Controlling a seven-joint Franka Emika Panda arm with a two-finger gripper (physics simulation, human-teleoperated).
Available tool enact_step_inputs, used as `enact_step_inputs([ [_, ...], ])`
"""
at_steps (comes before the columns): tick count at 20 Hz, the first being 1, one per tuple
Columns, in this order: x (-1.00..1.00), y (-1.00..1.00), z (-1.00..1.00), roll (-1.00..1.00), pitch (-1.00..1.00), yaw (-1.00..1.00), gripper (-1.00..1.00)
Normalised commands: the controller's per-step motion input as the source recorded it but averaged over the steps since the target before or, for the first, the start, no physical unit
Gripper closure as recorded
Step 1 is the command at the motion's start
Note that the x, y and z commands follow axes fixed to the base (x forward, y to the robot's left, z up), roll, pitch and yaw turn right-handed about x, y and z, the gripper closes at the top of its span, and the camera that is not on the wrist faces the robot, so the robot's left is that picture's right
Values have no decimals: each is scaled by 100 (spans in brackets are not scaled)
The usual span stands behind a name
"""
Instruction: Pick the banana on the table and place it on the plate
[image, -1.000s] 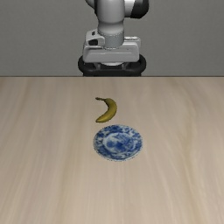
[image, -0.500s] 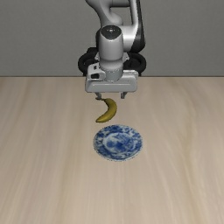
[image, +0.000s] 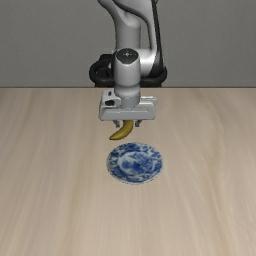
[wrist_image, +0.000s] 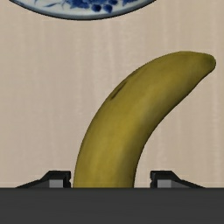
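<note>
The arm (image: 136, 28) points straight down, its claw (image: 124, 122) partly closed astride the banana (image: 122, 131), gripping nothing.

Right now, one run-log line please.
gripper: partly closed, straddling banana | banana: on table | plate: empty | grasp: not yet
</note>
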Motion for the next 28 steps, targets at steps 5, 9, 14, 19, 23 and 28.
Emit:
enact_step_inputs([
  [5, 0, 0, 0, 0, 0, 0, 100],
  [9, 0, 0, 25, 0, 0, 0, 100],
  [14, 0, 0, 40, 0, 0, 0, 100],
  [19, 0, 0, 100, 0, 0, 0, 100],
  [23, 50, 0, 50, 0, 0, 0, 100],
  [28, 100, 0, 0, 0, 0, 0, 100],
])
